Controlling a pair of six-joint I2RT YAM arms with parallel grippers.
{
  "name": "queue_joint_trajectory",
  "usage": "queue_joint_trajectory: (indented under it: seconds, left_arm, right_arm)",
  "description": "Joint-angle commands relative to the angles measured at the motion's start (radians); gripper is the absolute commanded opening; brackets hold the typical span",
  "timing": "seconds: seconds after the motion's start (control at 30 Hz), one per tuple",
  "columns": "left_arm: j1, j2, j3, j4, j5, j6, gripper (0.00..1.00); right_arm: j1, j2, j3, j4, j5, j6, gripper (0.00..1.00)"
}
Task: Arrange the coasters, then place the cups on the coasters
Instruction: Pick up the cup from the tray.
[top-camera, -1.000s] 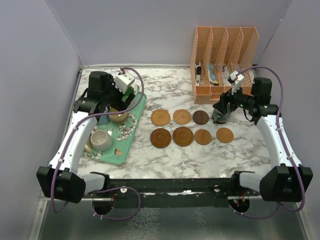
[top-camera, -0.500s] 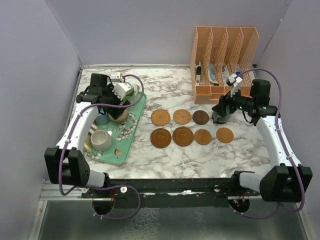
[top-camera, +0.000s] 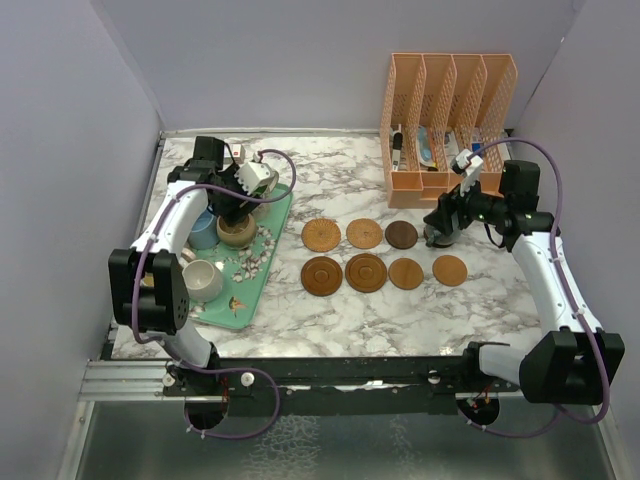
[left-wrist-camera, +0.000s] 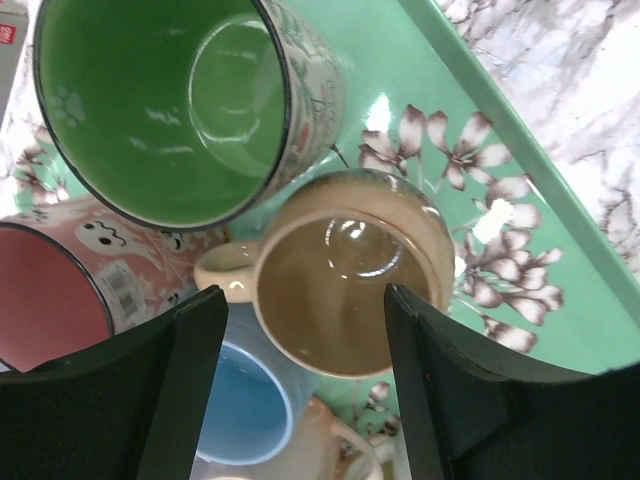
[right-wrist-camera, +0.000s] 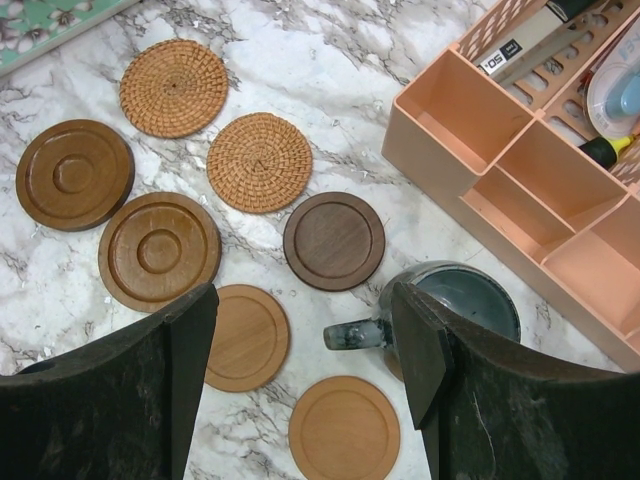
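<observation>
Tan cup, on the tray at the bench's left edge, sits between the spread left jaws, seemingly for pickup; right jaws, also spread, hover above the grey-teal cup.

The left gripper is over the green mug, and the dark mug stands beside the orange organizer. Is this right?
No: the left gripper is over the tan mug, as the left wrist view shows. The dark mug does stand beside the orange organizer.

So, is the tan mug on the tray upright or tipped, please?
Upright: the tan mug shows its round mouth and empty bottom from above, standing on the tray.
</observation>
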Motion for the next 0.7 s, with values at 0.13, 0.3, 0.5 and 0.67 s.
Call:
queue_joint_trajectory:
  seconds: [0.13, 0.3, 0.5, 0.67]
  left_arm:
    - [0.023, 0.076, 0.065, 0.001, 0.004, 0.111, 0.64]
    - [0.03, 0.117, 0.063, -0.011, 0.011, 0.133, 0.59]
    - [0.037, 0.144, 0.055, -0.013, 0.033, 0.14, 0.55]
    - [0.037, 0.136, 0.046, -0.024, 0.057, 0.134, 0.5]
  right_arm:
    - [-0.001, 0.011, -0.006, -0.011, -0.013, -0.003, 0.71]
    - [-0.001, 0.016, -0.007, -0.008, -0.009, 0.002, 0.71]
    - [-0.001, 0.025, -0.006, -0.008, -0.004, 0.003, 0.71]
    - [-0.001, 0.032, -0.007, -0.006, 0.001, 0.002, 0.71]
